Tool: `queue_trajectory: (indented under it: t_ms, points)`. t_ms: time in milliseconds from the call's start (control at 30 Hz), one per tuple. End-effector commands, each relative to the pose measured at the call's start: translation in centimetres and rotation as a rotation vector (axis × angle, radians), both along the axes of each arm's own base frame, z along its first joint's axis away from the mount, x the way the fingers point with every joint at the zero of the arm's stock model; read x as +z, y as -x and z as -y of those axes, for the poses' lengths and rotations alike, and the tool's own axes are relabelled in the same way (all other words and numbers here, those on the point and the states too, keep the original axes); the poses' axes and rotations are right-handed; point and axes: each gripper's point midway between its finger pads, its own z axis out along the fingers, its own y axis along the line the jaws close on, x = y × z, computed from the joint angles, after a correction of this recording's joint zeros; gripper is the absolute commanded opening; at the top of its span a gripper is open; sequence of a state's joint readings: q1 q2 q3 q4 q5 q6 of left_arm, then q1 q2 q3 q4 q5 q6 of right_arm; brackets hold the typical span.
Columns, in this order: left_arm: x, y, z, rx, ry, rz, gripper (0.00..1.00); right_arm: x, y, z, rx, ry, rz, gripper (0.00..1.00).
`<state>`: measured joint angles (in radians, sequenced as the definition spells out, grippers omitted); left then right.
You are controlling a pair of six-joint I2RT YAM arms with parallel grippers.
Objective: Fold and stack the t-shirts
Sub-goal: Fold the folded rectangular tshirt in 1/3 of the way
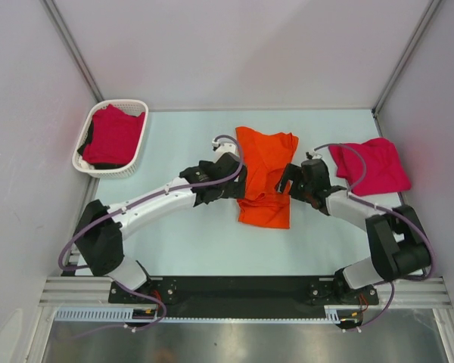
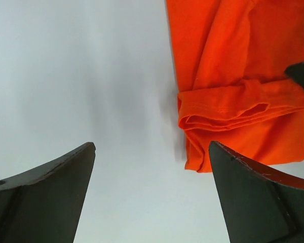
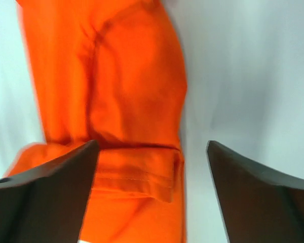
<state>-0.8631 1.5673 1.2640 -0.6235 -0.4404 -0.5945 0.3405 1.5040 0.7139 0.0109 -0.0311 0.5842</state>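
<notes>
A bright orange t-shirt [image 1: 265, 178] lies in the middle of the table, folded into a narrow strip with a sleeve hem doubled across it. My left gripper [image 1: 240, 181] stands open at its left edge. In the left wrist view the jaws [image 2: 152, 147] are wide apart over bare table, the orange shirt [image 2: 238, 76] just off to the right. My right gripper [image 1: 287, 182] stands open at the shirt's right edge. Its jaws [image 3: 152, 144] hang over the orange shirt [image 3: 121, 86] and its folded hem, holding nothing. A folded crimson-pink t-shirt [image 1: 371, 166] lies at the right.
A white lattice basket [image 1: 140, 106] at the back left holds another crimson-pink shirt [image 1: 113, 136]. White walls enclose the table on three sides. The tip of the right gripper [image 2: 301, 73] shows at the right edge of the left wrist view.
</notes>
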Motion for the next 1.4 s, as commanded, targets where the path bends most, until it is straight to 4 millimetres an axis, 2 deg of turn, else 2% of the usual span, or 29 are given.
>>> queue_trajectory:
  t_ms: [0, 33, 67, 100, 133, 167, 200, 233, 267, 300, 333, 433, 467, 533, 567, 633, 667, 900, 1067, 1200, 1367]
  points:
    - [-0.5, 0.5, -1.5, 0.036, 0.001, 0.010, 1.00, 6.8, -1.1, 0.2, -0.051, 0.025, 0.292, 1.00]
    - [-0.4, 0.7, -1.6, 0.037, 0.011, 0.012, 1.00, 9.5, -0.5, 0.2, -0.041, 0.012, 0.377, 1.00]
    - [-0.9, 0.9, -1.8, 0.040, 0.007, 0.006, 0.99, 10.7, -0.1, 0.1, -0.040, 0.003, 0.423, 1.00]
    - [-0.9, 0.9, -1.8, 0.040, 0.016, 0.009, 1.00, 10.9, 0.7, 0.0, -0.025, -0.003, 0.440, 1.00]
    - [-0.8, 1.1, -1.8, 0.037, 0.026, 0.012, 0.97, 12.6, 1.2, 0.1, -0.024, -0.032, 0.488, 0.94]
    - [-1.0, 1.2, -1.9, 0.038, 0.028, 0.008, 0.90, 12.8, 1.6, -0.1, -0.003, -0.044, 0.491, 0.87]
    - [-1.0, 1.2, -1.9, 0.041, 0.034, 0.010, 0.74, 12.9, 1.9, -0.3, 0.013, -0.053, 0.490, 0.78]
    - [-0.9, 1.2, -1.9, 0.046, 0.040, 0.012, 0.27, 12.6, 2.3, -0.5, 0.036, -0.048, 0.470, 0.13]
    - [-0.9, 1.3, -2.0, 0.055, 0.049, 0.012, 0.08, 12.3, 2.7, -1.1, 0.069, -0.058, 0.443, 0.00]
    - [-0.8, 1.3, -1.9, 0.053, 0.058, 0.016, 0.00, 12.2, 2.8, -1.6, 0.097, -0.058, 0.431, 0.00]
    - [-0.9, 1.4, -1.8, 0.051, 0.057, 0.012, 0.00, 10.8, 3.0, -1.9, 0.130, -0.035, 0.381, 0.00]
    - [-1.2, 1.3, -1.7, 0.054, 0.058, 0.005, 0.00, 8.9, 3.8, -4.1, 0.237, -0.047, 0.307, 0.00]
    - [-1.6, 1.3, -1.7, 0.055, 0.050, -0.003, 0.00, 7.3, 3.9, -4.5, 0.258, -0.041, 0.261, 0.00]
    - [-2.0, 1.4, -1.6, 0.058, 0.043, -0.015, 0.00, 6.2, 4.1, -5.8, 0.309, -0.063, 0.215, 0.00]
    - [-2.3, 1.5, -1.7, 0.058, 0.036, -0.024, 0.00, 4.8, 4.2, -6.3, 0.330, -0.054, 0.172, 0.00]
    - [-3.0, 1.6, -1.8, 0.066, 0.022, -0.042, 0.00, 4.1, 4.3, -7.1, 0.353, -0.049, 0.142, 0.00]
    - [-3.3, 1.7, -1.9, 0.066, 0.016, -0.049, 0.00, 3.1, 4.4, -7.4, 0.368, -0.038, 0.117, 0.00]
    - [-4.0, 1.9, -2.2, 0.079, 0.006, -0.061, 0.00, 1.5, 3.9, -8.6, 0.386, -0.032, 0.083, 0.00]
    - [-3.9, 1.7, -2.3, 0.082, -0.004, -0.054, 0.00, 1.0, 2.8, -9.1, 0.372, -0.021, 0.094, 0.00]
    - [-4.0, 1.7, -2.4, 0.085, -0.015, -0.058, 0.00, 1.1, 1.2, -9.0, 0.327, 0.008, 0.120, 0.00]
    - [-4.4, 1.9, -2.6, 0.088, -0.024, -0.069, 0.00, 2.2, -0.6, -9.2, 0.270, 0.021, 0.188, 0.00]
